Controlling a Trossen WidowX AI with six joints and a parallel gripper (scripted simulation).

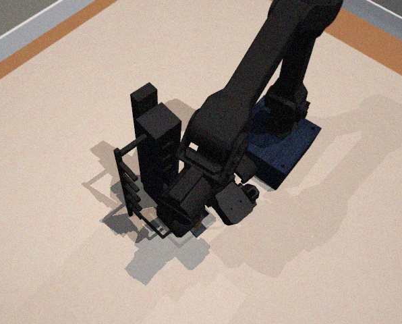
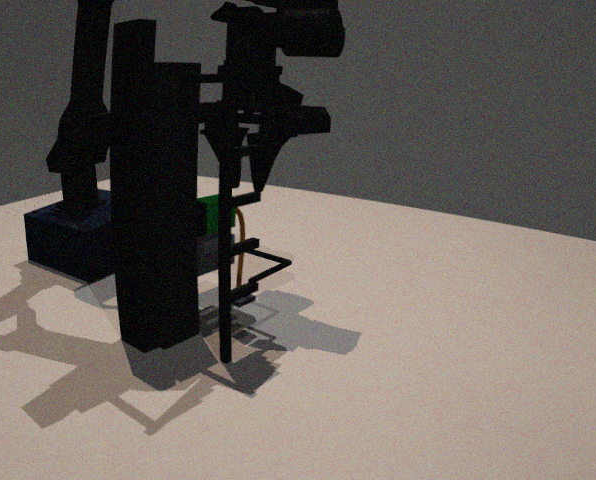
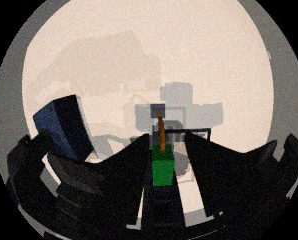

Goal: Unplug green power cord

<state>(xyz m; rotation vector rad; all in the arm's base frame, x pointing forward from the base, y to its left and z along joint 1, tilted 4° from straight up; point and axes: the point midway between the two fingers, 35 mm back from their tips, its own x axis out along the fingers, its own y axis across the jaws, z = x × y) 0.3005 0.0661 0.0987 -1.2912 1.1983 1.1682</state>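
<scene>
The green plug (image 2: 212,209) (image 3: 163,172) sits at the side of the tall black power strip (image 1: 159,120) (image 2: 156,206), against a dark piece there. Its orange-brown cord (image 1: 197,224) (image 2: 242,229) (image 3: 162,134) curves from the plug down to a small dark block on the table. My gripper (image 2: 248,189) (image 3: 167,137) points down and is partly open, with nothing between its fingertips. In the exterior view the tips show just above the plug's height. In the wrist view the plug shows between the two fingers. The arm hides the plug and fingertips in the top view.
A thin black frame with short pegs (image 1: 124,188) (image 2: 225,268) stands beside the strip and passes in front of the cord in the exterior view. A bent black bar juts from its lower part. The blue arm base (image 1: 284,150) (image 2: 71,240) (image 3: 66,125) stands behind the strip.
</scene>
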